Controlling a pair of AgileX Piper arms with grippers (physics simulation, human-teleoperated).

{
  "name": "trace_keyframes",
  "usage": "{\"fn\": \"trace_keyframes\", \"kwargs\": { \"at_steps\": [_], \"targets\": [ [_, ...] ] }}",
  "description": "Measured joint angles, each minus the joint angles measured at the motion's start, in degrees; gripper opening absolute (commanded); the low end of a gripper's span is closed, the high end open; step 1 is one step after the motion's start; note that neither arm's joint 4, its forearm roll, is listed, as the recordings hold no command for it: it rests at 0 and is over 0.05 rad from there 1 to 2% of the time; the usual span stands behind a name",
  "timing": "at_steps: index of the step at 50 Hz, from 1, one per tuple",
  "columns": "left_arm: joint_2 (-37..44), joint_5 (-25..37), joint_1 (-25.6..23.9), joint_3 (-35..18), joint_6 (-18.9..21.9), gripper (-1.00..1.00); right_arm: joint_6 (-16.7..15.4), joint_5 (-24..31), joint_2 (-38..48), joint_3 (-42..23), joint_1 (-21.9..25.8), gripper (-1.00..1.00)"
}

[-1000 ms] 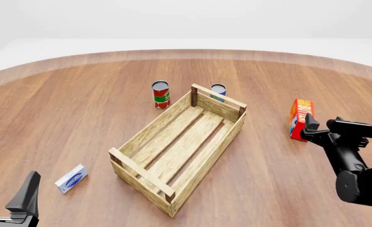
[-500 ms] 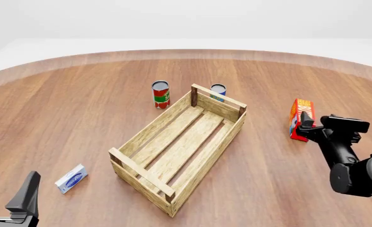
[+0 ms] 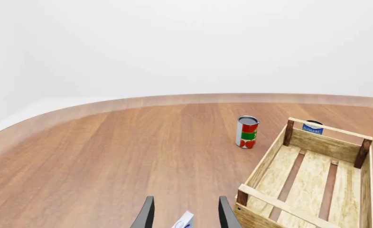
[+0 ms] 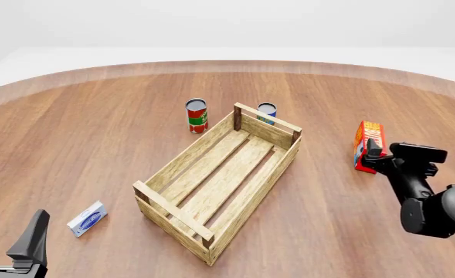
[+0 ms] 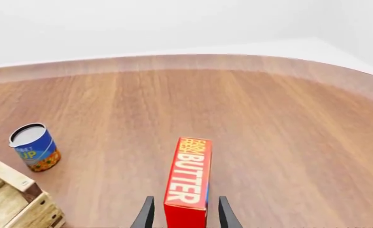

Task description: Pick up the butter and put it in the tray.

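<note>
The left gripper is idling spread near the table's near-left corner. The right gripper is straddling the flat-lying butter near the right edge, jaws spread, contact unclear. The tray is sitting mid-table.

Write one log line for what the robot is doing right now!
right gripper: open around butter | butter: lying flat on table, ungrasped | tray: empty | left gripper: open, idle
</note>
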Motion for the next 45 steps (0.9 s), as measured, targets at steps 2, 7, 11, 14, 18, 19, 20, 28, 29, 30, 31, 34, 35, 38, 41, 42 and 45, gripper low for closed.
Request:
{"fn": "trace_keyframes", "kwargs": {
  "at_steps": [2, 7, 11, 14, 18, 19, 20, 28, 29, 30, 31, 34, 35, 38, 41, 42, 45],
  "targets": [
    [0.0, 0.0, 0.0, 0.0, 0.0, 1.00, 0.1, 0.0, 0.3, -0.2, 0.0, 1.00],
    [0.0, 0.0, 0.0, 0.0, 0.0, 1.00, 0.3, 0.2, 1.2, -0.7, 0.0, 1.00],
    [0.0, 0.0, 0.0, 0.0, 0.0, 1.00, 0.4, 0.3, 1.8, -1.1, 0.0, 1.00],
    [0.0, 0.0, 0.0, 0.0, 0.0, 1.00, 0.5, 0.4, 2.2, -1.4, 0.0, 1.00],
    [0.0, 0.0, 0.0, 0.0, 0.0, 1.00, 0.6, 0.5, 2.8, -1.8, 0.0, 1.00],
    [0.0, 0.0, 0.0, 0.0, 0.0, 1.00, 0.7, 0.5, 2.9, -1.9, 0.0, 1.00],
    [0.0, 0.0, 0.0, 0.0, 0.0, 1.00, 0.7, 0.5, 3.1, -1.9, 0.0, 1.00],
    [0.0, 0.0, 0.0, 0.0, 0.0, 1.00, 0.8, 0.7, 3.9, -2.6, 0.0, 1.00],
    [0.0, 0.0, 0.0, 0.0, 0.0, 1.00, 0.8, 0.7, 4.0, -2.7, 0.0, 1.00],
    [0.0, 0.0, 0.0, 0.0, 0.0, 1.00, 0.8, 0.7, 4.1, -2.7, 0.0, 1.00],
    [0.0, 0.0, 0.0, 0.0, 0.0, 1.00, 0.8, 0.7, 4.2, -2.8, 0.0, 1.00],
    [0.0, 0.0, 0.0, 0.0, 0.0, 1.00, 0.8, 0.7, 4.5, -2.9, 0.0, 1.00],
    [0.0, 0.0, 0.0, 0.0, 0.0, 1.00, 0.8, 0.7, 4.7, -3.0, 0.1, 1.00],
    [0.0, 0.0, 0.0, 0.0, 0.0, 1.00, 0.8, 0.7, 5.0, -3.2, 0.1, 1.00],
    [0.0, 0.0, 0.0, 0.0, 0.0, 1.00, 0.8, 0.7, 5.3, -3.4, 0.1, 1.00],
    [0.0, 0.0, 0.0, 0.0, 0.0, 1.00, 0.8, 0.6, 5.4, -3.4, 0.1, 1.00],
    [0.0, 0.0, 0.0, 0.0, 0.0, 1.00, 0.8, 0.5, 5.7, -3.5, 0.2, 1.00]
  ]
}}
